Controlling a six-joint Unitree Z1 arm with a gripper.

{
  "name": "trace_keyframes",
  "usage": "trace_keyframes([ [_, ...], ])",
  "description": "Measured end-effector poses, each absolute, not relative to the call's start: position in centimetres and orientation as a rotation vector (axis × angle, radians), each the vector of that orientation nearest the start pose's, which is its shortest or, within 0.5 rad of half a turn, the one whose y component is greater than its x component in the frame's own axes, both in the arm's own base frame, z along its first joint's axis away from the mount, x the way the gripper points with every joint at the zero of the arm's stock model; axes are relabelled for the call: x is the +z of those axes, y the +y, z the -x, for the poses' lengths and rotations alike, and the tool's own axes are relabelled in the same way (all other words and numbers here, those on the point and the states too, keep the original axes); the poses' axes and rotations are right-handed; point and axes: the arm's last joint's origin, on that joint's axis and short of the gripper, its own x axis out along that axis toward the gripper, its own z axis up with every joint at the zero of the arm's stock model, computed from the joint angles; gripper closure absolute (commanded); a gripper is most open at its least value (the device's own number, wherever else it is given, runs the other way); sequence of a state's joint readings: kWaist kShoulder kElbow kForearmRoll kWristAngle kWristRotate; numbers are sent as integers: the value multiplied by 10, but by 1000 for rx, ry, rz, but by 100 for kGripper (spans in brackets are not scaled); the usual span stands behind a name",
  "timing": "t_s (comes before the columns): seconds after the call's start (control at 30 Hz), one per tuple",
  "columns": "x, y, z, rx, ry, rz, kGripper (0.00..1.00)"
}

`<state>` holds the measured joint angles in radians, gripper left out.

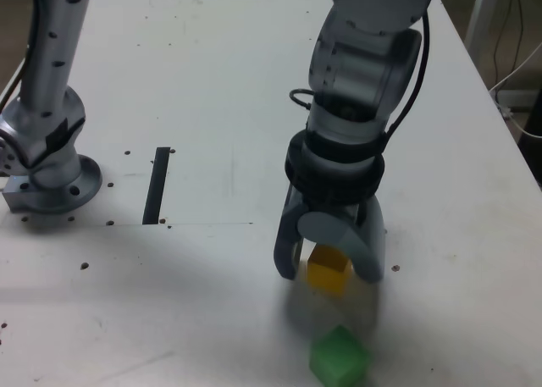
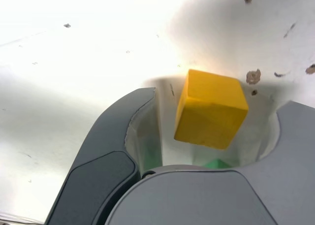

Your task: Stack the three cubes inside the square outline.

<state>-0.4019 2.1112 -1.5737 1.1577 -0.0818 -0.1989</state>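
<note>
gripper down, jaws apart

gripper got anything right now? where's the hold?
Nothing held yet. The gripper is open, jaws straddling the yellow cube with visible gaps on both sides in the wrist view. The green cube lies apart, untouched.

A yellow cube is seen on the white desk between the two grey fingers of the gripper, which are spread apart with a gap left on either side of it. A small patch of a green cube is visible just beyond the yellow cube's edge, partly hidden by the gripper body. Several small dark marks are scattered on the desk surface near the cube.
</note>
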Motion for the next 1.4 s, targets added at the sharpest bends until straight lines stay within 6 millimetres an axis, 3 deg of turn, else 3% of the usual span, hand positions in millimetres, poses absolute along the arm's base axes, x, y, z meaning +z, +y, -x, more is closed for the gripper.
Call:
trace_keyframes([
  [0.2,214,-154,-352,-195,1694,-121,40],
  [0.73,213,-150,-356,-168,1652,-137,73],
  [1.0,216,-148,-355,-158,1643,-142,74],
  [1.4,269,-130,-340,-108,1622,-161,74],
])
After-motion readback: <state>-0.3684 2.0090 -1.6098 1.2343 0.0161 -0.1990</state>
